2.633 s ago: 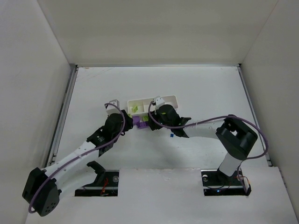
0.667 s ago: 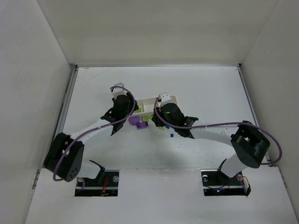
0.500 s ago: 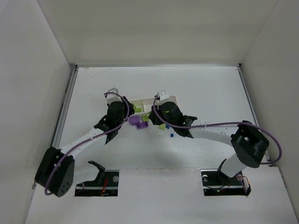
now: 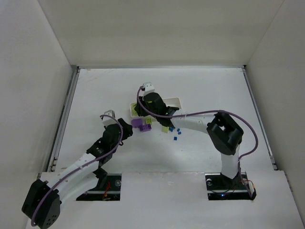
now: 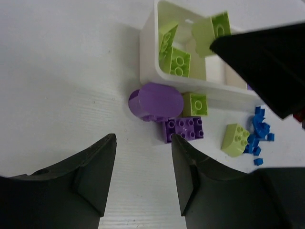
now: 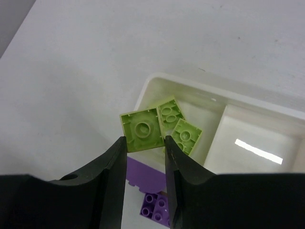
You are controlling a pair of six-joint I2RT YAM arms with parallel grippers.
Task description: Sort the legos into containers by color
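Note:
The white tray [image 6: 224, 102] lies at the table's middle; its right end shows in the top view [image 4: 175, 101]. Two lime bricks [image 6: 178, 125] lie in its left compartment; the middle compartment [image 6: 252, 143] holds nothing. My right gripper [image 6: 145, 143] is shut on a lime brick [image 6: 142, 130] and holds it above the tray's left end [image 4: 139, 109]. My left gripper [image 5: 143, 167] is open and empty, a little short of a purple round piece [image 5: 156, 101] and a purple brick [image 5: 185, 129] in front of the tray.
In front of the tray also lie a lime brick [image 5: 195, 104], a lime sloped brick [image 5: 236, 140] and several tiny blue bricks [image 5: 259, 130]. White walls close in the table at left, right and back.
My right gripper has moved left to the tray's left end with the lime brick. My left arm has drawn back from the tray toward the near side.

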